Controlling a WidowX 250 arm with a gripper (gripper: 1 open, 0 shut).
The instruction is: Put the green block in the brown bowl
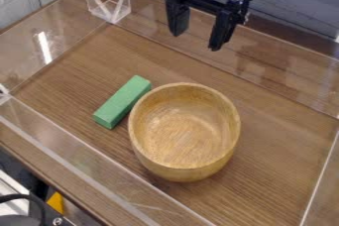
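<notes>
The green block [122, 102] lies flat on the wooden table, just left of the brown bowl [185, 130], its long side angled toward the back right. The bowl stands upright and holds nothing. My gripper [196, 29] hangs above the back of the table, well behind both the block and the bowl. Its two dark fingers [176, 20] point down with a clear gap between them and nothing held, so it is open.
Clear acrylic walls [54, 42] fence the wooden table [279, 101] on all sides. A small clear triangular stand [109, 5] sits at the back left corner. Dark cables [27, 205] lie outside the front left wall.
</notes>
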